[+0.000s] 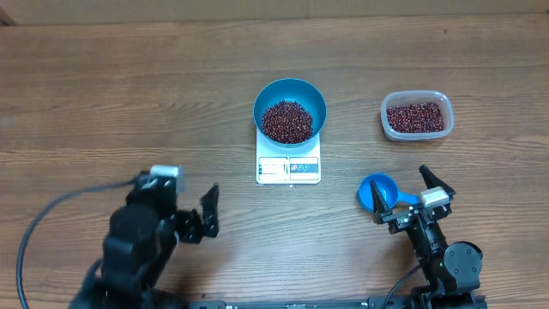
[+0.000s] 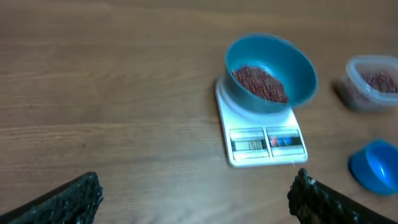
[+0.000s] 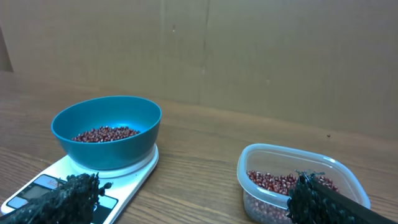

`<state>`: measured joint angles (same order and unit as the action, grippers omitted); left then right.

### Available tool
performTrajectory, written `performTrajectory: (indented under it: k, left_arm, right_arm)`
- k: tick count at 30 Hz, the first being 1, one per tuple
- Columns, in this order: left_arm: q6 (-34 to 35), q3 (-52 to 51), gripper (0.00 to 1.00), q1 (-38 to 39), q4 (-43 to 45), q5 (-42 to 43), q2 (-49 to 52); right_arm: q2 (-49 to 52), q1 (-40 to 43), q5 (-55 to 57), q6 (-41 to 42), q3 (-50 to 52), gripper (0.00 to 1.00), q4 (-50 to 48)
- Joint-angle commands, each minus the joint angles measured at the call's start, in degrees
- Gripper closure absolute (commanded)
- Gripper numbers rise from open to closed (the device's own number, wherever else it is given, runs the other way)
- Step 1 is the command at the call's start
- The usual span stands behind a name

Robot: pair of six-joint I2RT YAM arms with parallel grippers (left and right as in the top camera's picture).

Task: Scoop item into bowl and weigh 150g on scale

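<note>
- The left gripper (image 2: 196, 186) hangs over bare table (image 1: 129, 103) at the near left. Its 2 fingers are spread wide, with nothing between them.
- A dark cable (image 1: 51, 210) loops from the left arm toward the table's near edge.
- The right gripper (image 1: 401, 193) is at the near right, its 2 fingers also spread wide and grasping nothing.
- From overhead, a small blue scoop (image 1: 377, 189) lies on the wood at the right gripper's left finger, with its handle running under the gap between the fingers. I cannot tell whether a finger touches it.
- The scale (image 1: 288, 169) sits flat at the table's middle, well apart from both grippers. Its display strip and buttons face the near edge, and the reading is too small to make out.
- The bowl (image 1: 292, 88) stands upright on the scale's platform, covering most of it.
- A heap of beans (image 1: 286, 122) fills the bottom of the bowl, well below the rim.
- A clear plastic tub (image 1: 384, 120) rests on the table to the right of the bowl, apart from the scale and beyond the right gripper.
- The tub holds a deep layer of the same red-brown beans.
- In the right wrist view, a brown cardboard wall (image 3: 249, 56) stands behind the table.
</note>
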<state>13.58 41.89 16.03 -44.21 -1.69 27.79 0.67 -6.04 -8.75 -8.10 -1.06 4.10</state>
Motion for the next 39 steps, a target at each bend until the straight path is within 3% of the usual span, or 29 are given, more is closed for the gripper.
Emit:
performTrajectory:
  k: [1, 13, 24, 39]
  left_arm:
    - [1.46, -7.61, 0.0, -4.44, 3.98, 2.25, -8.0]
    - [12.92, -31.3, 0.0, -10.91, 25.42, 1.09, -26.36]
    - [19.87, -41.51, 0.0, -11.26, 47.52, -2.32, -27.61]
    - [13.2, -41.62, 0.0, -11.26, 40.13, -2.78, -27.61]
  right_arm:
    - [-0.52, 0.11, 0.37, 0.39, 0.61, 0.0, -0.22]
    - [-0.52, 0.13, 0.37, 0.39, 0.61, 0.0, -0.22]
    - [-0.52, 0.11, 0.35, 0.39, 0.61, 0.0, -0.22]
    - [-0.52, 0.11, 0.35, 0.39, 0.61, 0.0, -0.22]
